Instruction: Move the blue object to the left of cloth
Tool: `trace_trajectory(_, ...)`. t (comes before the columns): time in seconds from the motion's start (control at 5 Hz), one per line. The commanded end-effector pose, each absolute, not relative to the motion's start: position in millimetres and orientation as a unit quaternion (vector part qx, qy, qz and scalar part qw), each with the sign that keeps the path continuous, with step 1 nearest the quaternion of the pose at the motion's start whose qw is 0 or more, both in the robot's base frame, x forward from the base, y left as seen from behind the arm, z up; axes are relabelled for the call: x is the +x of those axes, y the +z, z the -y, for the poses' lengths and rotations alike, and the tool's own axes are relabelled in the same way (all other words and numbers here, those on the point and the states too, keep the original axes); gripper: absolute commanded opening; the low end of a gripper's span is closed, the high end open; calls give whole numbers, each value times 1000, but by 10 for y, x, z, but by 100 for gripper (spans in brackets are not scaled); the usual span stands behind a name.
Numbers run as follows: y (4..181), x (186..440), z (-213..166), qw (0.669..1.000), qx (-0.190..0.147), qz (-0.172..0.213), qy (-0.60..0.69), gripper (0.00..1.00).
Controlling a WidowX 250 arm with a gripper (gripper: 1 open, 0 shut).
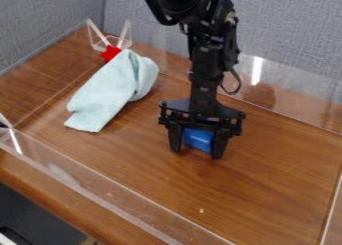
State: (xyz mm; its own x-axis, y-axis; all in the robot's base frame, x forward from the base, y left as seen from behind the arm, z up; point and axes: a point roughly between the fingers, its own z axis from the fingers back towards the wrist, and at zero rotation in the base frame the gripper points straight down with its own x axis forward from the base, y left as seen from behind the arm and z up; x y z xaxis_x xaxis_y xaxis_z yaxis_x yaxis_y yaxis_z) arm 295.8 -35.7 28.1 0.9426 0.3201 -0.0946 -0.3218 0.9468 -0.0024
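The blue block [199,139] sits between the 2 fingers [198,146], with 1 finger reaching down on each side of it. Its front face shows in the gap, while its top is hidden behind the black body of the arm [209,51] and its sides are partly covered by the finger ends. The block is on the wooden worktop [201,199], to the right of the cloth [112,90] as the camera looks at it, and a little nearer the camera than the cloth's middle.

From the cloth, the worktop's near edge runs diagonally across the lower left of the view, with a dark area [47,224] beyond it. Behind the cloth stand the grey walls [287,27], meeting in a corner. A small red object [110,53] lies just past the cloth's far end, with a white wire-like piece [98,35] beside it. Bare wood shows to the left of the cloth, up to the left wall, and on the near side too. A strip of bare wood also separates the cloth from the block, and a wider stretch lies on the far side of the block from the cloth.

The fingers stand apart by about the block's width, 1 on the cloth's side and 1 opposite. They look close against the block, but whether both press on it, I cannot tell.
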Motion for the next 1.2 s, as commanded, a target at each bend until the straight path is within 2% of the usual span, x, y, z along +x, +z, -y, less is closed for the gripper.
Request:
trace_trajectory(0.0,389,3062,408,989,-16,-23,148,0)
trace_trajectory(0.6,511,3126,436,991,-23,-8,128,0)
trace_trajectory(0.8,655,3159,445,993,-26,3,119,0)
trace_trajectory(1.0,855,3173,481,994,-25,19,108,100)
